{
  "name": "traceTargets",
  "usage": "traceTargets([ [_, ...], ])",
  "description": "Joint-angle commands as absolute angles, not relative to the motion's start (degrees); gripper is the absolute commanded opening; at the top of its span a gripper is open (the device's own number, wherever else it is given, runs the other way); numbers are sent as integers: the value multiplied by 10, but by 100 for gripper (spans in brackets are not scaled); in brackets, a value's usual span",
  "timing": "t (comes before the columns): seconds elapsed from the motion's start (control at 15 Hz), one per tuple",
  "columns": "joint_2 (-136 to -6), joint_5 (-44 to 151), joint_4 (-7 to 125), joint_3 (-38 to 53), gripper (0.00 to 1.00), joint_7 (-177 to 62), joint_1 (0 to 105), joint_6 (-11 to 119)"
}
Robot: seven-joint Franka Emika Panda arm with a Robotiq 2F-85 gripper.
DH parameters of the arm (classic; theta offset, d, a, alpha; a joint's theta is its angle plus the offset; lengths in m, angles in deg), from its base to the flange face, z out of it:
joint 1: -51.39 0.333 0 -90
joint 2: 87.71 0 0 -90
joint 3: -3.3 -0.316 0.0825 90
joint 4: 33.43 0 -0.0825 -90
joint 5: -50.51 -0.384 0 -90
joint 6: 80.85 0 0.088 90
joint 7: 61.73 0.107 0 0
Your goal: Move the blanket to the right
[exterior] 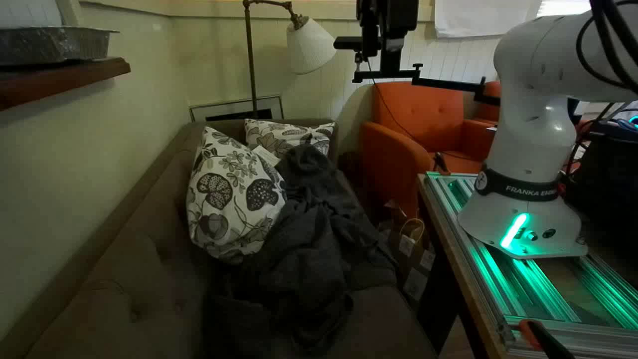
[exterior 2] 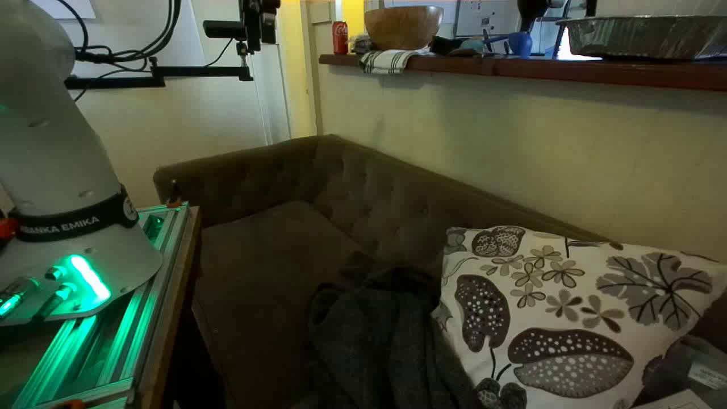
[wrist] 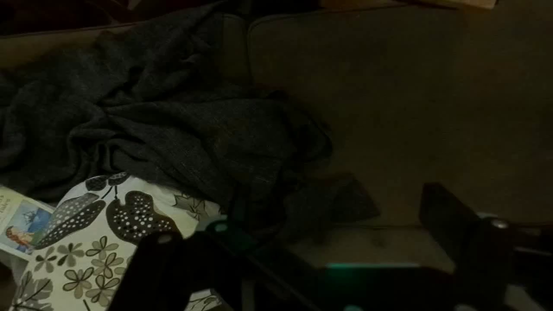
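The dark grey blanket (exterior: pixel 309 249) lies crumpled along the sofa, next to a patterned pillow, in an exterior view. It also shows in an exterior view (exterior 2: pixel 375 335) at the lower middle and in the wrist view (wrist: pixel 173 116) across the left and centre. One corner of it lies flat below the space between the fingers. My gripper (wrist: pixel 335 201) is open, with its two dark fingers wide apart and nothing visibly held. It is above the sofa, apart from the blanket; in both exterior views the black wrist hardware is high up and its fingertips are hard to make out.
A white floral pillow (exterior: pixel 234 199) rests on the sofa (exterior 2: pixel 272 267) against the backrest, with another pillow (exterior: pixel 289 134) behind. A lamp (exterior: pixel 309 47) and an orange armchair (exterior: pixel 418 114) stand beyond. A shelf (exterior 2: pixel 511 68) runs along the wall. The robot's table (exterior: pixel 463 279) borders the sofa.
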State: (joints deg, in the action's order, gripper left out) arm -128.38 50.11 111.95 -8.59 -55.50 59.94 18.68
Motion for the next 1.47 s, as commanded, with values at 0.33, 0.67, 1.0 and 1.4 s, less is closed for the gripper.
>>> traceTargets([
  [0.33, -1283, 503, 1119, -83, 100, -553, 603, 186],
  [0.67, -1210, 497, 1110, -71, 100, -530, 578, 259],
  [1.0, -1105, 499, 1110, -50, 100, -535, 559, 376],
  [1.4, -926, 503, 1084, -51, 100, -473, 549, 517],
])
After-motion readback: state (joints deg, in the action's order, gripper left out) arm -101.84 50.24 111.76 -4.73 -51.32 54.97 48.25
